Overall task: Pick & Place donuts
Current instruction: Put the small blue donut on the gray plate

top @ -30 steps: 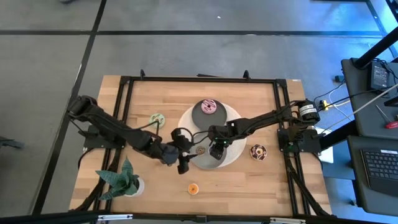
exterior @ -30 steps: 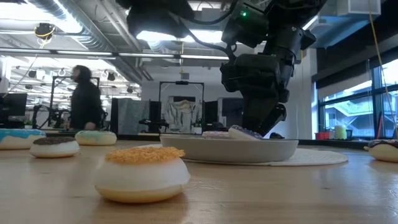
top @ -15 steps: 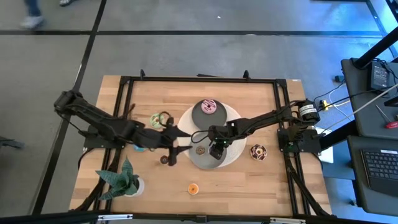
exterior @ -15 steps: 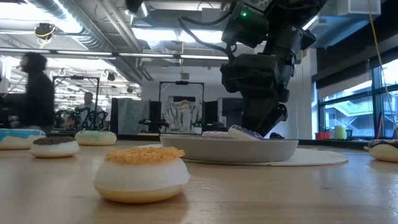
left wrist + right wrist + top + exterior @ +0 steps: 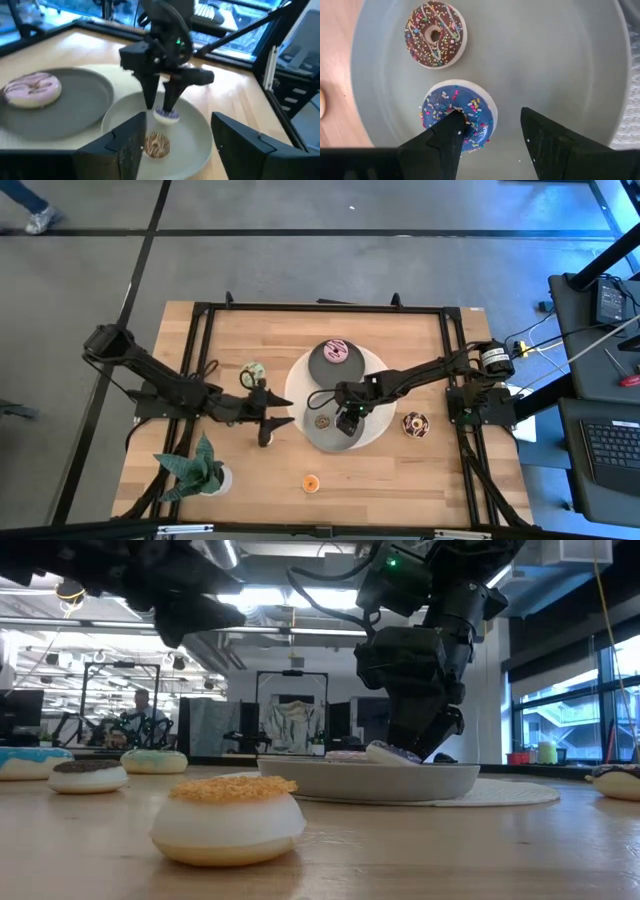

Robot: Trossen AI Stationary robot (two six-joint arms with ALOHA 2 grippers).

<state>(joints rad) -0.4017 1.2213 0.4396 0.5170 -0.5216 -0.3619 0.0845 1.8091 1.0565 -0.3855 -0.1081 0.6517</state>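
Note:
My right gripper (image 5: pixel 492 125) is open over the near grey dish (image 5: pixel 312 442). One finger is at the hole of a purple sprinkled mini donut (image 5: pixel 470 107); the other stands clear beside it. That donut lies in the dish next to a chocolate sprinkled mini (image 5: pixel 436 34). My left gripper (image 5: pixel 288 411) hovers open just left of the dishes. A pink donut (image 5: pixel 337 351) lies on the far dish. On the table lie a green donut (image 5: pixel 252 370), a brown mini (image 5: pixel 265 438), an orange mini (image 5: pixel 311 482), a sprinkled chocolate donut (image 5: pixel 415 424) and a blue one (image 5: pixel 20 762). My right gripper comes from above, pointing down, with one fingertip (image 5: pixel 454 122) at the purple donut's centre hole (image 5: pixel 462 116) and the other finger outside the ring, apart from it. Whether the fingertip touches the donut I cannot tell. The donut rests in the near dish, slightly tilted.
Both dishes sit on a round white mat (image 5: pixel 378 430) at the table's middle. A green star-shaped potted plant (image 5: pixel 195 470) stands at the near left corner. A black frame (image 5: pixel 320 307) runs round the table. Bare wood lies along the near edge and the far left.
My left arm has drawn back from the near dish toward the table's left edge and turned, staying open; it now points at the dishes. My right gripper and the donuts have kept still.

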